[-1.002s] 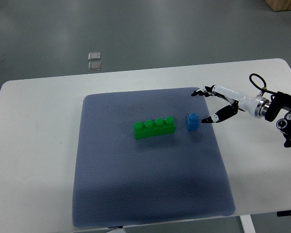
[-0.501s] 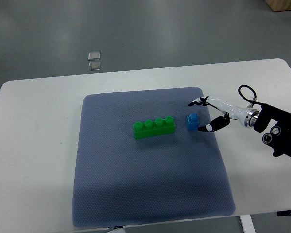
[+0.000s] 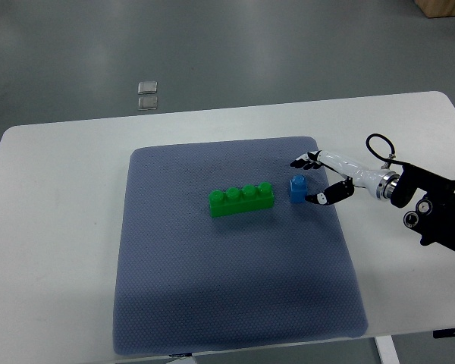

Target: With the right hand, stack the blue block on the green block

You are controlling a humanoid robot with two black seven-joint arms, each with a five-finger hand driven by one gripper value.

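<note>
Blue block (image 3: pixel 296 189) sits a little right of the frame's centre on the grey-blue mat (image 3: pixel 235 303), just beside the right end of the green block (image 3: pixel 242 200), with a narrow gap between them. Green block lies lengthwise, its four studs up, near the middle of the mat. Right hand (image 3: pixel 318 180) reaches in from the right edge of the frame, its fingers spread either side of the blue block: upper fingertips (image 3: pixel 296 163) above it in the frame, a lower fingertip (image 3: pixel 312 200) just to the block's right. It grips nothing; I can't tell whether any tip touches the block. Mat covers the middle of the white table (image 3: pixel 53 227). Two small clear squares (image 3: pixel 147 95) lie on the floor, upper left.
</note>
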